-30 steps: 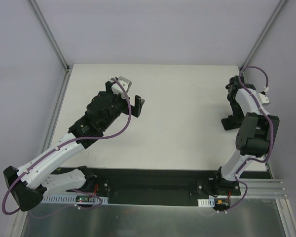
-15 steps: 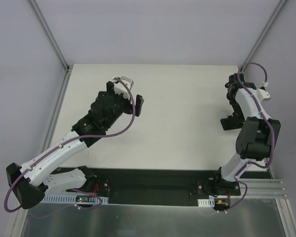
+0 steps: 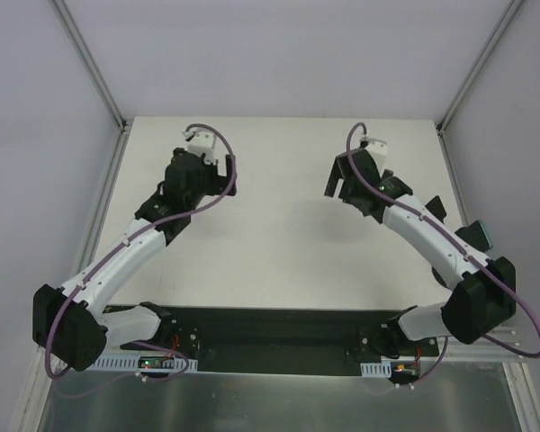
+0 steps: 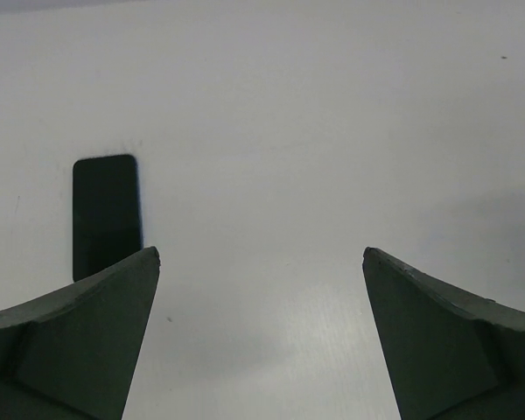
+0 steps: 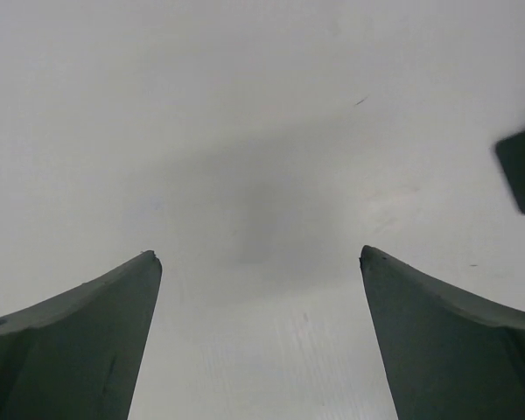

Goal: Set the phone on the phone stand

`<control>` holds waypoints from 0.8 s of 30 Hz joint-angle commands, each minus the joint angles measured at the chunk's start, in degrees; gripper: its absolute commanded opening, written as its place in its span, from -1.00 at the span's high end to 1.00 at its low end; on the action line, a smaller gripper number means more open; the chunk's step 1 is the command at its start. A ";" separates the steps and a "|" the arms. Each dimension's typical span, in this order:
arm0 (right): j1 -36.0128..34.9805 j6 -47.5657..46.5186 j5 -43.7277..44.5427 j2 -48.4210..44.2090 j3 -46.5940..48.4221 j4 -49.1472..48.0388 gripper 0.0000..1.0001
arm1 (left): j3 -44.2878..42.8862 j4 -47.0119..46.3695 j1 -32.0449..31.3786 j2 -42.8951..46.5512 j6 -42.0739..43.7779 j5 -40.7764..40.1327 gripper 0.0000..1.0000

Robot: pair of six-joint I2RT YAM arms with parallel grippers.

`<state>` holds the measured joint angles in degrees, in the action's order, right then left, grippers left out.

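The phone (image 4: pixel 107 214) is a slim black rectangle lying flat on the white table, ahead and left of my left gripper (image 4: pixel 261 254), whose jaws are wide apart and empty. I cannot make the phone out in the top view. My left gripper (image 3: pixel 218 175) sits at the far left of the table. My right gripper (image 3: pixel 339 191) is right of centre at the far side; it is open and empty (image 5: pixel 257 254) over bare table. A black shape that looks like the phone stand (image 3: pixel 435 208) shows partly behind my right forearm. A black corner (image 5: pixel 521 179) is cut off by the right wrist view's right edge.
The white table (image 3: pixel 279 243) is walled by grey panels and aluminium posts at the back and sides. A dark piece with a teal edge (image 3: pixel 477 236) lies near the right edge beside my right arm. The black base rail (image 3: pixel 270 333) runs along the near edge.
My right arm has swung from the far right toward the table's middle, away from the stand. My left arm has drawn back toward the far left.
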<state>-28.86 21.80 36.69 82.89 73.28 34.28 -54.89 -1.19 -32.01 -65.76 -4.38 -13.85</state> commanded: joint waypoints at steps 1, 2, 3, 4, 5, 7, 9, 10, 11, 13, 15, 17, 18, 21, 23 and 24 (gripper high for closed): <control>-5.13 -12.47 -32.01 -7.39 -11.12 -13.26 -0.93 | -2.41 7.24 17.27 -2.44 -13.79 12.95 -0.96; -6.89 -13.44 -32.90 -8.35 -12.35 -14.06 -0.93 | -2.93 7.95 20.64 -3.23 -14.68 16.53 -0.97; -9.87 -14.06 -33.34 -8.71 -13.24 -13.98 -0.93 | -3.03 8.48 23.46 -4.02 -15.12 18.31 -0.98; -11.12 -14.76 -33.70 -9.06 -14.99 -13.98 -0.93 | -3.11 9.01 28.97 -5.94 -14.69 19.81 -0.98; -12.00 -14.77 -34.57 -9.67 -15.61 -13.72 -0.93 | -3.90 9.36 31.54 -7.18 -14.43 21.65 -0.98; -13.23 -13.90 -36.16 -10.73 -18.50 -14.06 -0.93 | -5.39 10.33 36.90 -12.78 -13.91 28.67 -0.98; -13.59 -13.37 -40.01 -13.19 -21.14 -16.87 -0.93 | -9.43 12.69 42.28 -18.15 -12.50 32.98 -0.98; -13.59 -13.45 -40.37 -14.24 -22.11 -17.66 -0.93 | -11.53 14.36 43.34 -24.27 -10.93 35.96 -0.98; -13.59 -13.63 -40.38 -16.08 -23.52 -18.28 -0.93 | -16.60 18.73 44.22 -27.46 -10.39 38.60 -0.98; -13.59 -14.42 -39.59 -17.84 -23.88 -17.85 -0.93 | -21.55 22.44 45.28 -35.79 -7.24 47.73 -0.98; -13.50 -15.55 -38.80 -20.22 -23.97 -16.36 -0.93 | -25.52 24.30 45.02 -39.26 -6.08 48.74 -0.99; -13.50 -16.26 -37.66 -22.50 -24.14 -15.39 -0.93 | -27.71 25.27 44.93 -42.52 -5.20 43.68 -0.98; -13.59 -16.61 -37.31 -23.21 -24.32 -15.04 -0.93 | -28.07 25.88 44.23 -43.13 -4.41 42.16 -0.98; -13.50 -16.79 -37.04 -25.85 -25.28 -14.77 -0.93 | -29.04 27.03 42.56 -45.16 -1.69 34.78 -0.98; -13.50 -16.62 -37.04 -27.07 -25.90 -15.29 -0.93 | -29.04 27.56 40.46 -46.21 -0.72 32.58 -0.98; -13.50 -16.70 -37.04 -27.34 -25.99 -15.47 -0.93 | -29.04 27.65 39.66 -46.56 -0.80 29.52 -0.98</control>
<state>-42.57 6.35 -0.62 57.91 48.71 20.08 -80.88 23.42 10.87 -111.92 -9.02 22.90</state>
